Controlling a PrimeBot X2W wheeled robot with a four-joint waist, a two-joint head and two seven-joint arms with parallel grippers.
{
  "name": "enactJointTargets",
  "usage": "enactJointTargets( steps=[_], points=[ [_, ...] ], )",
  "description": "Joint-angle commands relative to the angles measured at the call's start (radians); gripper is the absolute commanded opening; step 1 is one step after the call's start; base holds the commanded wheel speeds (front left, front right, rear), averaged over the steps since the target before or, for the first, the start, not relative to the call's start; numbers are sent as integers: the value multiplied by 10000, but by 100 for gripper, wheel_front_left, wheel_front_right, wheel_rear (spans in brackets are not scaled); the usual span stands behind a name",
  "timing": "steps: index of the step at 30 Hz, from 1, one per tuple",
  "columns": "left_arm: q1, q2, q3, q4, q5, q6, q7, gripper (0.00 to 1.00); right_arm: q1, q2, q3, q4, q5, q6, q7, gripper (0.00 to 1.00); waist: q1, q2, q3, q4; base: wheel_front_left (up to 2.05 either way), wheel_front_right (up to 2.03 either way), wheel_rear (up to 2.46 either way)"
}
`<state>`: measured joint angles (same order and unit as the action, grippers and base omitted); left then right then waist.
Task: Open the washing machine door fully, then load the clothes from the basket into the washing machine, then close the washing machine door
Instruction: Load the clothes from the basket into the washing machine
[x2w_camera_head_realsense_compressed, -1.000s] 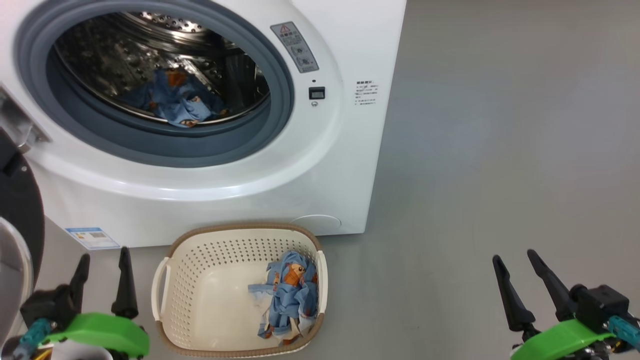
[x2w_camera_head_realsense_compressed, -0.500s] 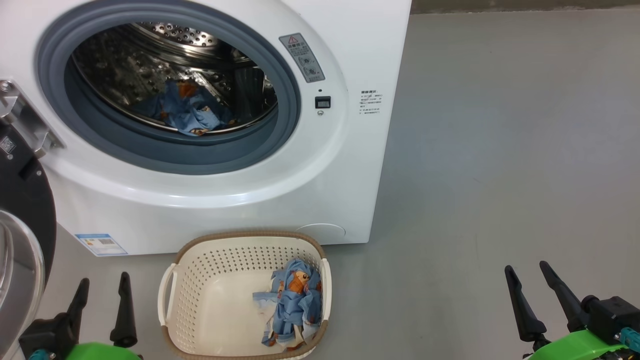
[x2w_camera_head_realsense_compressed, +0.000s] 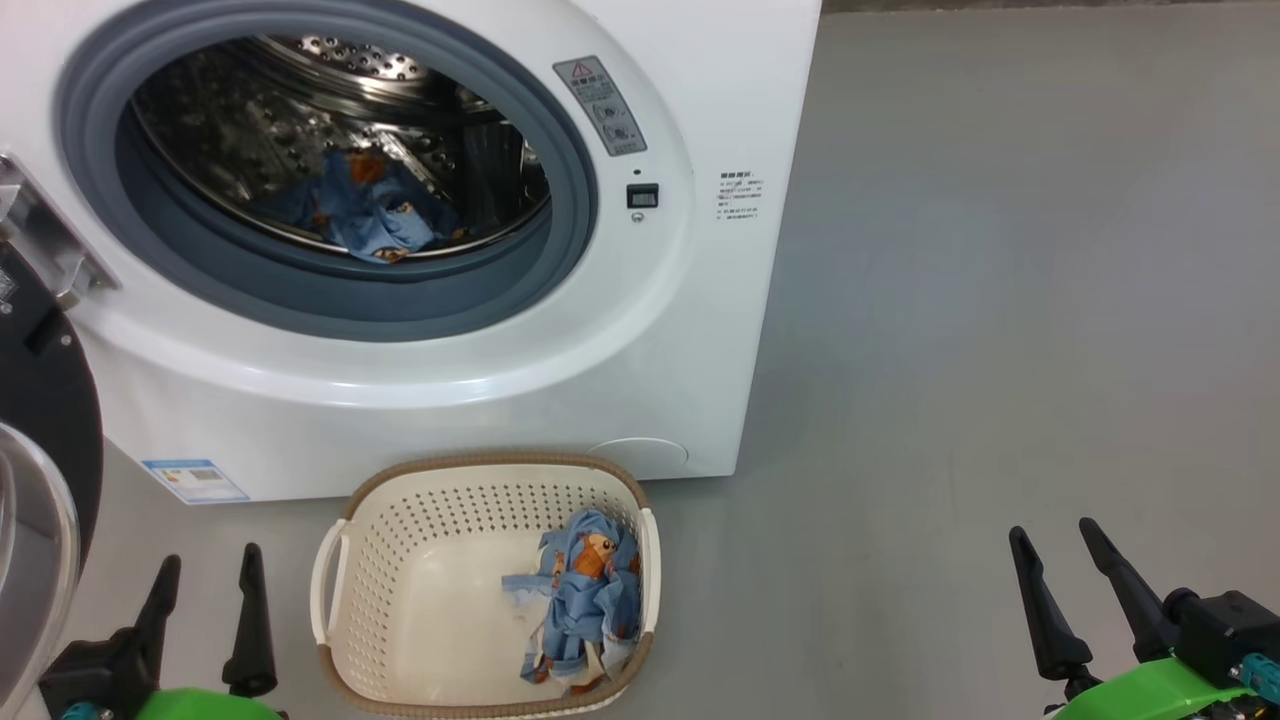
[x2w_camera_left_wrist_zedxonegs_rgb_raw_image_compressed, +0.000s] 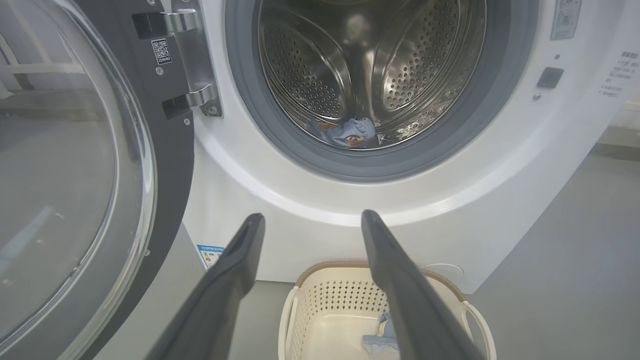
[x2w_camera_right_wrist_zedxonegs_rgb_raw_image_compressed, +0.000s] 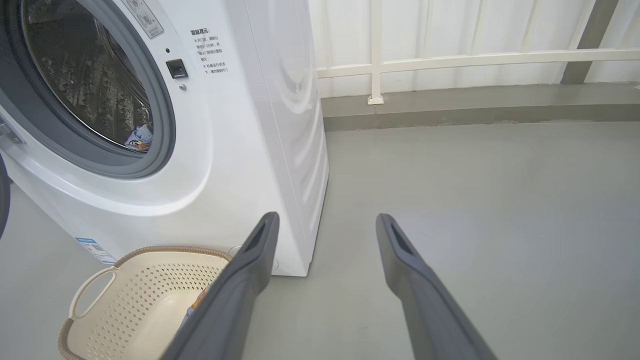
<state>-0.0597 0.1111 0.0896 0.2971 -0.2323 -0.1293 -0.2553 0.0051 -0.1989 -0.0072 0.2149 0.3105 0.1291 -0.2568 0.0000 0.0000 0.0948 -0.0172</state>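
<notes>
The white washing machine (x2w_camera_head_realsense_compressed: 480, 390) stands with its black, glass-windowed door (x2w_camera_left_wrist_zedxonegs_rgb_raw_image_compressed: 75, 165) swung wide open at the left. One light blue piece of the clothes (x2w_camera_head_realsense_compressed: 375, 205) lies in the steel drum (x2w_camera_left_wrist_zedxonegs_rgb_raw_image_compressed: 370, 65). More of the clothes (x2w_camera_head_realsense_compressed: 585, 595) sit at the right side of the cream basket (x2w_camera_head_realsense_compressed: 400, 560) on the floor before the machine. My left gripper (x2w_camera_head_realsense_compressed: 210, 570) is open and empty, left of the basket. My right gripper (x2w_camera_head_realsense_compressed: 1055, 545) is open and empty, far to the basket's right over the floor.
Grey floor (x2w_camera_head_realsense_compressed: 1000, 300) stretches to the right of the machine. A white railing (x2w_camera_right_wrist_zedxonegs_rgb_raw_image_compressed: 475, 60) and a low grey kerb run along the back wall. The open door's edge (x2w_camera_head_realsense_compressed: 40, 420) stands close to my left gripper.
The head camera has shifted a little, so the machine and basket sit slightly differently in view. Both grippers appear lower in the picture than a second ago. Clothes and basket lie unchanged.
</notes>
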Motion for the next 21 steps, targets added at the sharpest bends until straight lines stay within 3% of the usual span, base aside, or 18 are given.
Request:
enactJointTargets(
  steps=[1,14,21],
  points=[
    [-118,153,294,-230,167,-13,-65,100,-43,-130,193,-249,-20,16,-49,100,0,0,112,-22,0,0,0],
    [-368,-133,-374,444,-12,-13,-65,100,-594,-30,301,-348,-43,16,-49,100,0,0,1098,-259,0,0,0],
    [-1156,-275,-1088,1265,-287,-13,-65,100,-1212,102,394,-434,-73,16,-49,100,0,0,2172,-477,0,0,0]
  ],
)
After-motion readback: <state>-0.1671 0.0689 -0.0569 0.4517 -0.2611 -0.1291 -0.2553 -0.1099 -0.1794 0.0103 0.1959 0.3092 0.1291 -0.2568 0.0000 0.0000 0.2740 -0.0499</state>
